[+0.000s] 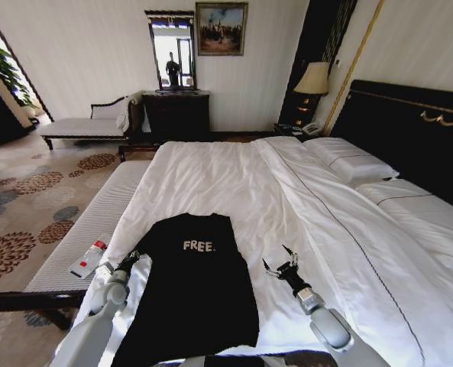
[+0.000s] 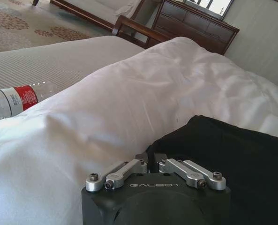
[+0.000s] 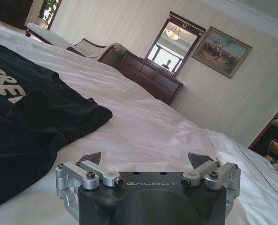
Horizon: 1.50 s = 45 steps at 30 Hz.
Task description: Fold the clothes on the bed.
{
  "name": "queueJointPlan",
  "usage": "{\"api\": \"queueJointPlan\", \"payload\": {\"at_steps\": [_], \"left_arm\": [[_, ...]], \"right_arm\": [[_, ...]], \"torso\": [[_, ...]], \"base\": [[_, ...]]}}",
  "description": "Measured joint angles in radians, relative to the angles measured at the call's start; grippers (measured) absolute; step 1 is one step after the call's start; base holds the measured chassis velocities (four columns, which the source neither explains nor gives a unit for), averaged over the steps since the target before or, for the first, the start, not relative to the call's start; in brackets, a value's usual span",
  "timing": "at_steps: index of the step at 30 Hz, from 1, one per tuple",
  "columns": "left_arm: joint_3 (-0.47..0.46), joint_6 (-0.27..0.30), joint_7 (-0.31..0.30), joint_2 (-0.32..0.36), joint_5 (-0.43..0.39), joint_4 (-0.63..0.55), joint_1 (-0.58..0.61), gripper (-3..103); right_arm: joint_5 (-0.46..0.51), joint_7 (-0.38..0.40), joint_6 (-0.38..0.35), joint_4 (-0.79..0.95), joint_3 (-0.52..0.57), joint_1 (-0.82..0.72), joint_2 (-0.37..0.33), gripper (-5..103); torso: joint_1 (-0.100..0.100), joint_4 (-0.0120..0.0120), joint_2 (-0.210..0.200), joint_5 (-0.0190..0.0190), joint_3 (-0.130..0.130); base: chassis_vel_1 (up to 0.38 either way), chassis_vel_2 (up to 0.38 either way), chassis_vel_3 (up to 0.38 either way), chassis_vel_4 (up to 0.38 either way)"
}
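Folding looks partly done: the black T-shirt point(image 1: 192, 287) lies with one sleeve folded in on the bed point(image 1: 234, 180), left gripper point(image 1: 132, 258) pressed together at its edge, right gripper point(image 1: 280, 263) spread beside it, other folds remaining.

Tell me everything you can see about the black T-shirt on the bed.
The black T-shirt is soft, matte cloth with small white "FREE" lettering on the chest. It lies flat and face up on the white duvet near the foot of the bed, collar end pointing toward the far wall, looking as if only one sleeve is folded in. One sleeve lies bunched on the right gripper's side. The left gripper, shut, sits at the shirt's left edge; the right gripper is open, apart from the shirt.
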Motion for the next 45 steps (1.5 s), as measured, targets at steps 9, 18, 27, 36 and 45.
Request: {"api": "queueJointPlan", "payload": {"at_steps": [9,18,27,36,45], "left_arm": [[-0.002,-0.008,-0.001,0.019,0.037,-0.004,-0.006,1],[0.084,0.139,-0.145,0.091,0.397,-0.087,-0.064,1],[0.213,0.208,-0.105,0.282,0.801,-0.218,-0.121,1],[0.533,0.176,-0.02,0.436,0.893,-0.199,-0.256,1],[0.765,0.145,0.022,0.446,0.952,-0.116,-0.369,1]], "right_arm": [[-0.007,-0.001,0.002,-0.001,0.002,-0.008,0.017,100],[-0.011,-0.002,0.018,-0.003,0.004,-0.016,0.027,100],[0.005,-0.002,0.02,-0.019,-0.07,0.046,0.008,100],[0.017,-0.002,0.022,-0.016,-0.065,0.052,0.004,100],[0.027,-0.002,0.022,-0.01,-0.042,0.048,0.003,100]], "torso": [[0.0,-0.0001,0.0,-0.0001,0.0],[0.0,0.0001,0.0,0.0,0.0],[0.0,0.0019,0.0,0.0003,0.0],[0.0,-0.0005,0.0,0.0002,0.0],[0.0,-0.0001,0.0,0.0001,0.0]], "base": [[0.0,0.0,0.0,0.0],[0.0,0.0,0.0,0.0],[0.0,0.0,0.0,0.0],[0.0,0.0,0.0,0.0],[0.0,0.0,0.0,0.0]]}}
